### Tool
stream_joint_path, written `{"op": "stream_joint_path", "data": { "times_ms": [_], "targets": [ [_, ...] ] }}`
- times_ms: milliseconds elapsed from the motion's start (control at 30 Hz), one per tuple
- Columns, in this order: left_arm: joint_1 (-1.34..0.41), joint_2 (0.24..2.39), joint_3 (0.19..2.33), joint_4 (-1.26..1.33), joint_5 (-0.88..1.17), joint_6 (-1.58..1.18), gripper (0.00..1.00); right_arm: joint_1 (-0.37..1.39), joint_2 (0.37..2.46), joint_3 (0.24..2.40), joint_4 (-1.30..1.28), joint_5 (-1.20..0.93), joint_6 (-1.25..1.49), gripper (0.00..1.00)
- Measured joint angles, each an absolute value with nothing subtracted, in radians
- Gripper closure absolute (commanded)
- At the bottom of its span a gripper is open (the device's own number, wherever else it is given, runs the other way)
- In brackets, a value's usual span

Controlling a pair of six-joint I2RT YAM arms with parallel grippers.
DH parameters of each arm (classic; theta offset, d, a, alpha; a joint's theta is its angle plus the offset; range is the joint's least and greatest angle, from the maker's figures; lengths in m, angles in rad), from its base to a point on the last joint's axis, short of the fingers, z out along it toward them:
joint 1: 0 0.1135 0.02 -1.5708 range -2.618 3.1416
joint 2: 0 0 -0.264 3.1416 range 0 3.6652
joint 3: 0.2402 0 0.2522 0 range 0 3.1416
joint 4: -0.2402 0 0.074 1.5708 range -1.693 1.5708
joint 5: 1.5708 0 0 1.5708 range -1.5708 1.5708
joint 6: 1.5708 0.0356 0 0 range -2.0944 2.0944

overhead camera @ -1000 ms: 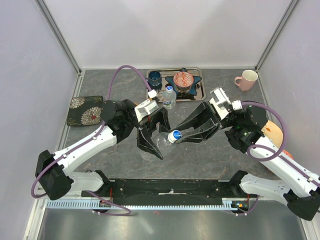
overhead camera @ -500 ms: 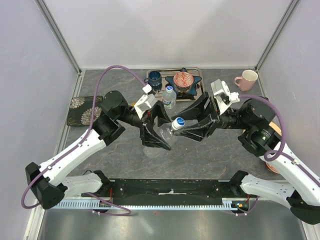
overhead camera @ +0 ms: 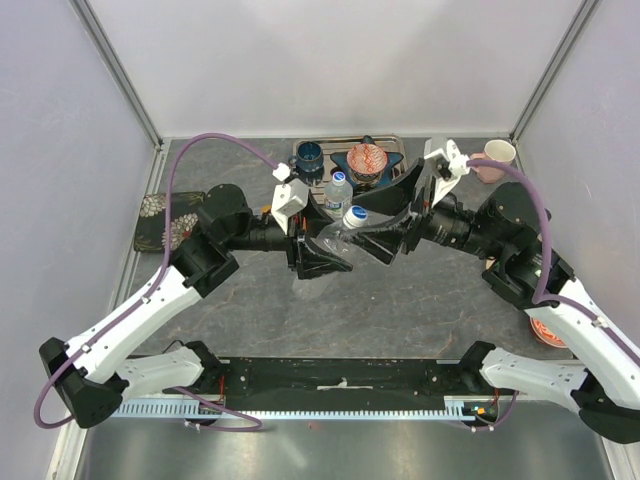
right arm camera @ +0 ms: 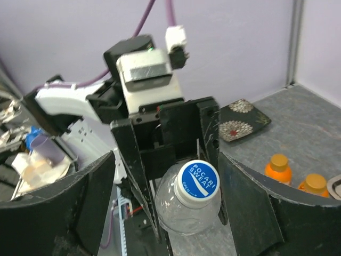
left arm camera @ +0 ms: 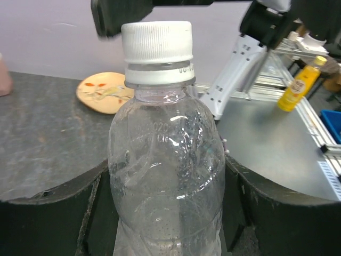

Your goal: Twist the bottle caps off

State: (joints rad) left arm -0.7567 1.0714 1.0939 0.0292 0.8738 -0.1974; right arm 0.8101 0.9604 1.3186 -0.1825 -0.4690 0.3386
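Observation:
My left gripper (overhead camera: 332, 250) is shut on the body of a clear plastic water bottle (left arm camera: 165, 160) and holds it tilted above the table. Its bottle cap (right arm camera: 198, 181), blue on top with white ribbed sides (left arm camera: 157, 40), sits on the neck. My right gripper (right arm camera: 168, 176) stands open, with one finger on each side of the cap and a gap on both sides. A second water bottle (overhead camera: 338, 193), with a blue-white label and its cap on, stands beside the tray. Two orange-capped bottles (right arm camera: 278, 166) show in the right wrist view.
A metal tray (overhead camera: 398, 180) at the back holds a blue mug (overhead camera: 309, 155) and a red bowl on a star-shaped dish (overhead camera: 366, 160). A pink mug (overhead camera: 492, 157) stands back right, a floral cloth (overhead camera: 165, 215) lies at the left, and a plate (overhead camera: 548, 325) at the right.
My right gripper has opened off the cap. Both arms have carried the bottle toward the back of the table, and it now stands more upright.

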Motion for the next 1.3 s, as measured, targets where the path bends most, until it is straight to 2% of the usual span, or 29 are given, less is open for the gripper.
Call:
{"op": "stream_joint_path", "data": {
  "times_ms": [167, 333, 567, 767, 967, 1300],
  "targets": [
    [-0.761, 1.053, 1.094, 0.001, 0.756, -0.152, 0.64, 0.810, 0.988, 1.399, -0.205, -0.335, 0.383, 0.13],
    [-0.810, 1.045, 1.094, -0.046, 0.582, -0.088, 0.64, 0.812, 1.013, 1.440, -0.257, -0.173, 0.450, 0.17],
    [-0.997, 1.055, 1.093, -0.092, 0.120, 0.067, 0.65, 0.812, 1.092, 1.495, -0.369, -0.015, 0.539, 0.24],
    [-1.052, 1.069, 1.085, -0.096, -0.134, 0.134, 0.65, 0.812, 1.117, 1.502, -0.443, 0.074, 0.574, 0.26],
    [-1.058, 1.069, 1.073, -0.095, -0.234, 0.159, 0.65, 0.812, 1.117, 1.502, -0.452, 0.102, 0.585, 0.29],
    [-1.066, 1.069, 1.062, -0.088, -0.273, 0.167, 0.65, 0.812, 1.150, 1.484, -0.451, 0.103, 0.588, 0.36]
  ]
}}
